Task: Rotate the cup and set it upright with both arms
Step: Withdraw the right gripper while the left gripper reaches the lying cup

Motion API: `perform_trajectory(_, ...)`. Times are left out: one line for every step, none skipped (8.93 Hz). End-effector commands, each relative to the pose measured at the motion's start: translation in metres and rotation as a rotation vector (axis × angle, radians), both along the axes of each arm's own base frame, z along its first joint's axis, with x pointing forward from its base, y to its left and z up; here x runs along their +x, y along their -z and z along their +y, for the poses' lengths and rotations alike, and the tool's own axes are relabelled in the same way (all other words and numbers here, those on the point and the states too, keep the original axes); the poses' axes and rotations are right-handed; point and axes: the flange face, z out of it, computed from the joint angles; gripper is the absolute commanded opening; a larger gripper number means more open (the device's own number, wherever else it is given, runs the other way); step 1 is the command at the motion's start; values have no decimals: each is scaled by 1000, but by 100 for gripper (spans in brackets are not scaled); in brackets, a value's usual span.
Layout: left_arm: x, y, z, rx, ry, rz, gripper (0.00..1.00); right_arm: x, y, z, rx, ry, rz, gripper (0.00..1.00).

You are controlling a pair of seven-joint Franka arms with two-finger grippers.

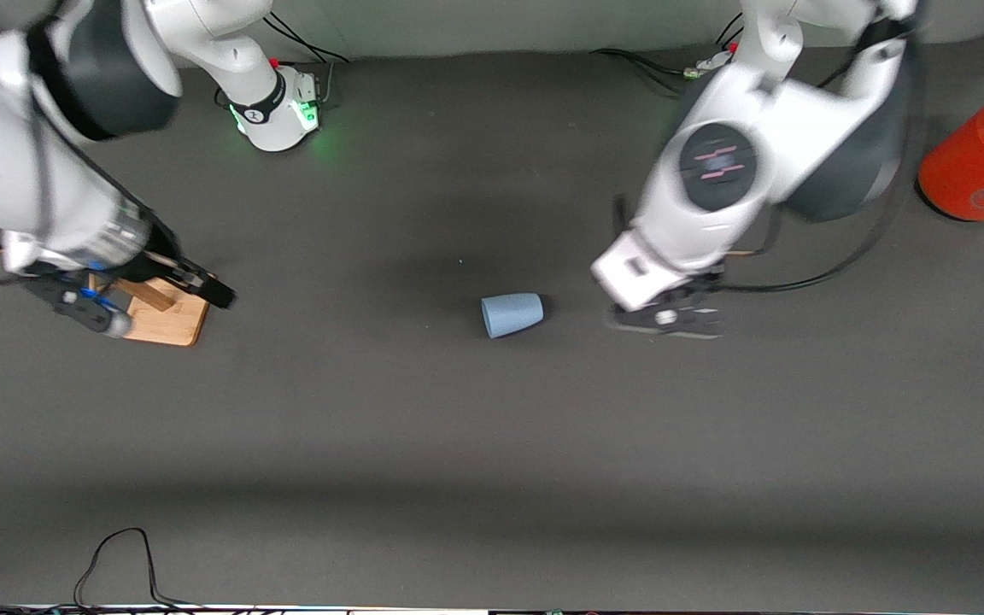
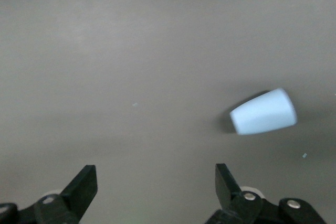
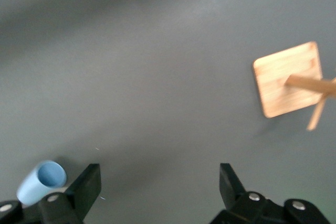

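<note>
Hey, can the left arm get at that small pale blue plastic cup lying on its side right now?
Probably yes. The left tool is open and empty, beside the small pale blue plastic cup toward the left arm's end, with only bare dark table between them.

Both white arms are showing dark grey joint bands, black two-finger grippers with silver screws, trailing black cables, and green lights glowing at one base.

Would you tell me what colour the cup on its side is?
Pale blue; the cup shows best in the front view.
</note>
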Motion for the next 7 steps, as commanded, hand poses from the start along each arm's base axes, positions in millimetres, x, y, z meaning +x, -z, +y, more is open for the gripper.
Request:
perform_trajectory(-5,28,-94,34,21,-97,100,-12,-14,-36,42,-168,-9,100)
perform_trajectory(-7,54,-125,3,53,-131,100,-14,-18,-57,50,-244,-9,100)
perform_trajectory(-9,85,-152,-47,26,-175,100,-21,-29,-73,60,-284,-26,100)
perform_trajectory(-8,112,-169,-96,-24,-205,100,-27,-31,-81,67,-282,-10,100)
perform_trajectory(-22,138,-193,-112,-10,-219,100,-34,-33,-93,76,-288,2,100)
perform_trajectory(-40,148,-207,-85,39,-211,100,-40,-37,-97,71,-290,13,100)
perform_trajectory(-58,152,-215,-21,151,-191,100,-43,-38,-100,58,-292,19,100)
